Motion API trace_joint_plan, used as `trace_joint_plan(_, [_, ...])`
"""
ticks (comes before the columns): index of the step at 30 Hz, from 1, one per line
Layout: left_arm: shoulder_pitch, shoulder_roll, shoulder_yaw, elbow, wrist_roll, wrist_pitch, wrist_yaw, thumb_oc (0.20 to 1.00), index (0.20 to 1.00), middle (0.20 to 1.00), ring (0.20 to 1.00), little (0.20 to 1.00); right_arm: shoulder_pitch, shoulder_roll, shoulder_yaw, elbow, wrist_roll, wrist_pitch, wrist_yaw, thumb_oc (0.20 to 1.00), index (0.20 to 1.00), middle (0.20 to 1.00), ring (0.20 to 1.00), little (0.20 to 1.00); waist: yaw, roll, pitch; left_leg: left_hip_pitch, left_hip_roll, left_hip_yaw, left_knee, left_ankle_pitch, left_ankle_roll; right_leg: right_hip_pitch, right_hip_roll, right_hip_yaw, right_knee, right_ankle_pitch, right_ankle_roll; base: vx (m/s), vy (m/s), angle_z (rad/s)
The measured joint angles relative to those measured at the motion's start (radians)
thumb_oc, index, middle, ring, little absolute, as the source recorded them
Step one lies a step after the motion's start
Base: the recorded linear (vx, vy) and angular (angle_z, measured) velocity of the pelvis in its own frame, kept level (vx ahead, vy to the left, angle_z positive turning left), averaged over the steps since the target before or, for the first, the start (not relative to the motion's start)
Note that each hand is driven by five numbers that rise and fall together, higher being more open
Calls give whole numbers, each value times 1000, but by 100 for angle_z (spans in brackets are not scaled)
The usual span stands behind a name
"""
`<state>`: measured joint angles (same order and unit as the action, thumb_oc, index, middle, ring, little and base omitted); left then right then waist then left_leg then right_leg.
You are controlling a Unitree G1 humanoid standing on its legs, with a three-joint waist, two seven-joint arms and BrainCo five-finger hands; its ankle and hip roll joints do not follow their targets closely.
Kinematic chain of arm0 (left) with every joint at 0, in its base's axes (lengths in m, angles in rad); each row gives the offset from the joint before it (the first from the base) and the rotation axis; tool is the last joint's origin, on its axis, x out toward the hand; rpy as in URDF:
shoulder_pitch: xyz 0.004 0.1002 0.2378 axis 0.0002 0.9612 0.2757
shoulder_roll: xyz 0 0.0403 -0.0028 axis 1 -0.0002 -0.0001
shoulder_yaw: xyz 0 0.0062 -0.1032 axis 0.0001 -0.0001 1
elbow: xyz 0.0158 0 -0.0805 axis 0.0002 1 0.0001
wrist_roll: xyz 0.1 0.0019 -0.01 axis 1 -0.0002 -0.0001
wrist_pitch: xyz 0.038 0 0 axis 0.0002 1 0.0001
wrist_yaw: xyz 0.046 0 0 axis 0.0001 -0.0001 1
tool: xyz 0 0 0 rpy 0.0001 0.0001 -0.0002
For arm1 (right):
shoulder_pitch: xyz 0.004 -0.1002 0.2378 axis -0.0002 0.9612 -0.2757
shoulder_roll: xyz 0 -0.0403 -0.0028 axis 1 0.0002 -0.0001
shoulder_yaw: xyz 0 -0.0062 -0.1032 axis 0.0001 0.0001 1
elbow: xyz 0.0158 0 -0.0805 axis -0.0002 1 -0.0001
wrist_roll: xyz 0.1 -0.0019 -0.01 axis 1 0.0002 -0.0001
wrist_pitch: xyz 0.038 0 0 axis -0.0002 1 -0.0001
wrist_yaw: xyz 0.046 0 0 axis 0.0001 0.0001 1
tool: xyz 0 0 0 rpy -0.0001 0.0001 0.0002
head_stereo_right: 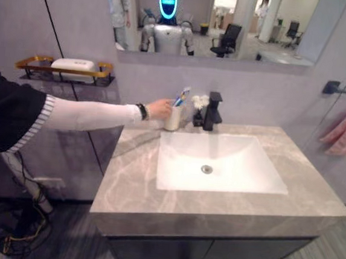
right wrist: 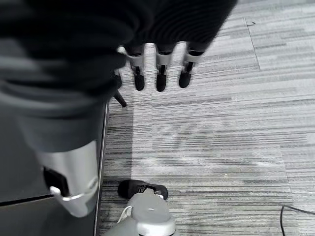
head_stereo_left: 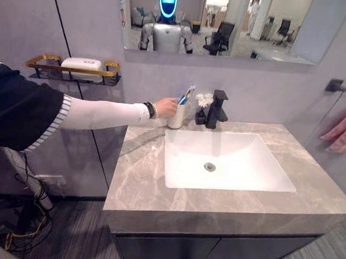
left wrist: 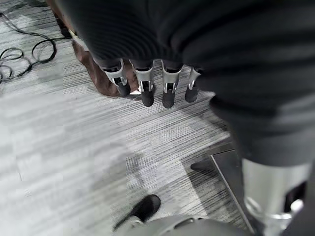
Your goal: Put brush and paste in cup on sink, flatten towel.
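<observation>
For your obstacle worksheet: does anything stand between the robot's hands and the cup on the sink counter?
Yes. A person's hand is on the cup holding the brush, arm across the counter. The left hand and right hand hang open above the floor.

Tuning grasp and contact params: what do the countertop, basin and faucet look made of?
Countertop: grey stone or a stone-look slab with pale veining and soft sheen, probably marble-pattern.
Basin: glossy white, likely ceramic; smooth, uniform, with reflections.
Faucet: matte black, apparently coated metal; no shine.
</observation>
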<state>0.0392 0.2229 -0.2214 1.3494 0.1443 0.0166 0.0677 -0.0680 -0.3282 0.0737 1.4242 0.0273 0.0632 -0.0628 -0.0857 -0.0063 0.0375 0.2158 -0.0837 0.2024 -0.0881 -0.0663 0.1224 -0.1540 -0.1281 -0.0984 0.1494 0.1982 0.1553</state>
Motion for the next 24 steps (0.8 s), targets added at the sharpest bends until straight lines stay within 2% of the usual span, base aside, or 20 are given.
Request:
trace_joint_plan(1, [3, -1, 1, 1, 7, 0, 0, 1000, 1000, 1000, 1000, 1000, -3, -2, 0, 1, 0, 0, 0, 1000, 1000, 1000, 1000, 1000, 3, 11, -1, -8, 10, 1, -4, 5, -1, -7, 11, 6, 48, -40, -7, -94, -79, -3])
trace_joint_plan(2, [2, 5, 0, 3, 14, 1, -1, 1000, 1000, 1000, 1000, 1000, -10, -3, 1, 6, -1, 0, 1, 1000, 1000, 1000, 1000, 1000, 20, 16, 2, -21, 24, 4, -5, 7, -3, -13, 21, 13, 105, -110, -7, -34, -50, -6])
trace_joint_plan(4, [12, 14, -1, 5, 15, 5, -5, 1000, 1000, 1000, 1000, 1000, -29, -9, 4, 16, -2, 0, 1, 1000, 1000, 1000, 1000, 1000, 31, 14, -6, -46, 37, 5, -2, 12, -10, -4, 21, 8, 123, -163, -9, -24, -41, -3])
trace_joint_plan(5, [13, 15, -2, 6, 15, 8, -5, 1000, 1000, 1000, 1000, 1000, -33, -13, 6, 16, -2, -1, 1, 1000, 1000, 1000, 1000, 1000, 34, 14, -6, -44, 41, 3, -3, 14, -13, 9, 22, 5, 105, -171, -12, 15, -78, 3])
trace_joint_plan(7, [2, 81, 0, 20, 15, 9, -45, 1000, 1000, 1000, 1000, 1000, -60, -57, 16, 36, -7, 1, 24, 1000, 1000, 1000, 1000, 1000, 56, -4, -15, -53, 62, 17, -2, 28, -26, 62, 11, -25, 81, -234, -7, 34, -81, -8])
trace_joint_plan(8, [3, 110, 0, 29, 15, 9, -41, 1000, 1000, 1000, 1000, 1000, -81, -76, 37, 45, -13, 3, 21, 1000, 1000, 1000, 1000, 1000, 70, -4, -24, -55, 63, 24, -2, 28, -29, 78, 9, -33, 54, -218, -2, 42, -75, -35])
trace_joint_plan(9, [5, 136, 1, 32, 15, 9, -41, 1000, 1000, 1000, 1000, 1000, -88, -88, 45, 47, -15, 2, 20, 1000, 1000, 1000, 1000, 1000, 74, -26, -40, -57, 58, 29, -2, 23, -40, 95, 11, -20, 10, -217, -5, 64, -123, -34])
trace_joint_plan(10, [0, 152, 0, 40, 17, 10, -42, 1000, 1000, 1000, 1000, 1000, -121, -112, 43, 36, -24, -2, 23, 1000, 1000, 1000, 1000, 1000, 73, -24, -50, -58, 64, 26, -2, 27, -56, 130, 14, -22, -57, -209, -44, 61, -120, -19])
trace_joint_plan(12, [-3, 125, 0, 38, 29, 8, -44, 1000, 1000, 1000, 1000, 1000, -140, -136, 44, 39, -25, -2, 22, 1000, 1000, 1000, 1000, 1000, 72, -9, -61, -59, 75, 26, -2, 24, -70, 158, 38, -16, -118, -179, -56, 55, -121, -7])
trace_joint_plan(16, [-18, 88, -48, 26, 43, 7, -50, 1000, 1000, 1000, 1000, 1000, -152, -142, 43, 37, -24, -1, 27, 1000, 1000, 1000, 1000, 1000, 77, 12, -77, -66, 93, 25, 15, 13, -97, 188, 57, -17, -174, -163, -71, 7, -102, -3])
trace_joint_plan(17, [-19, 74, -59, 1, 50, 12, -49, 1000, 1000, 1000, 1000, 1000, -124, -121, 64, 16, -23, 1, 19, 1000, 1000, 1000, 1000, 1000, 72, 26, -74, -70, 94, 24, 20, 10, -104, 179, 59, -16, -174, -165, -70, -65, -48, 3])
trace_joint_plan(18, [-7, 88, -30, -21, 49, 7, -29, 1000, 1000, 1000, 1000, 1000, -44, -100, 111, -131, -38, -4, -49, 1000, 1000, 1000, 1000, 1000, 72, 5, -85, -88, 97, 25, 27, 11, -105, 153, 62, -14, -159, -167, -73, -41, -96, -18])
trace_joint_plan(19, [0, 85, -24, -23, 41, -6, -24, 1000, 1000, 1000, 1000, 1000, 1, -26, 135, -198, -43, -49, -47, 1000, 1000, 1000, 1000, 1000, 70, 3, -86, -93, 103, 34, 19, 18, -115, 128, 73, 6, -139, -172, -81, -10, -104, -31])
trace_joint_plan(21, [-2, 82, 62, 14, 27, -7, -2, 1000, 1000, 1000, 1000, 1000, 85, 51, 154, -324, -43, -48, -46, 1000, 1000, 1000, 1000, 1000, 47, 2, -80, -97, 117, 76, 15, 20, -122, 100, 91, 37, -136, -166, -94, 5, -147, -58])
trace_joint_plan(24, [-7, 97, 132, 40, 10, 1, 17, 1000, 1000, 1000, 1000, 1000, 170, 72, 205, -438, -53, -39, -42, 1000, 1000, 1000, 1000, 1000, 13, 8, -62, -98, 124, 101, 14, 18, -126, 92, 93, 58, -140, -161, -102, 16, -90, -33])
